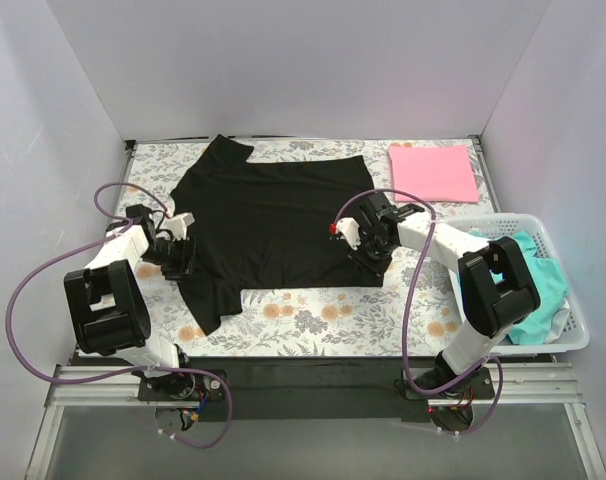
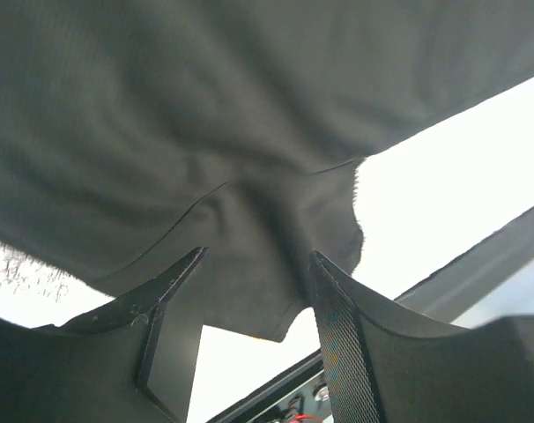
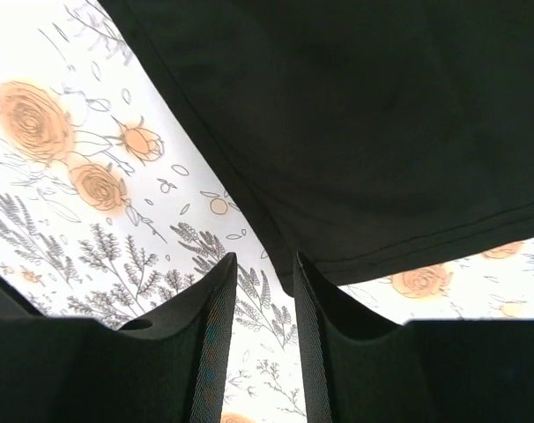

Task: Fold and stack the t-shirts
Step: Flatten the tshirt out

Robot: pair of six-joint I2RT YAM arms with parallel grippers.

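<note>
Nearest the wrist cameras are the grippers' own dark fingers. The left gripper (image 2: 258,291) has its two fingers partly spread with the black t-shirt (image 2: 249,132) lying loose beneath them; the cloth shows in the gap but does not seem pinched. The right gripper (image 3: 265,308) has its fingers drawn close with a narrow gap, hovering just at a hemmed corner of the black t-shirt (image 3: 381,115); the corner and the floral table cloth (image 3: 91,176) show between the tips, but it appears to hold nothing. From above, the left gripper (image 1: 173,250) is at the shirt's left edge and the right gripper (image 1: 368,245) at its lower right corner. The black t-shirt (image 1: 273,220) lies spread across the middle of the table cloth (image 1: 313,315), mostly flat, with a loose flap trailing toward the near left; it looks not yet folded. At the far right, a pink t-shirt (image 1: 433,170) lies as a neat flat rectangle, apparently already folded. A teal t-shirt (image 1: 538,290) sits crumpled in a white basket (image 1: 573,335) at the right edge, untouched. By this reading one shirt is done, one is being worked, one waits, and no stack is built.
</note>
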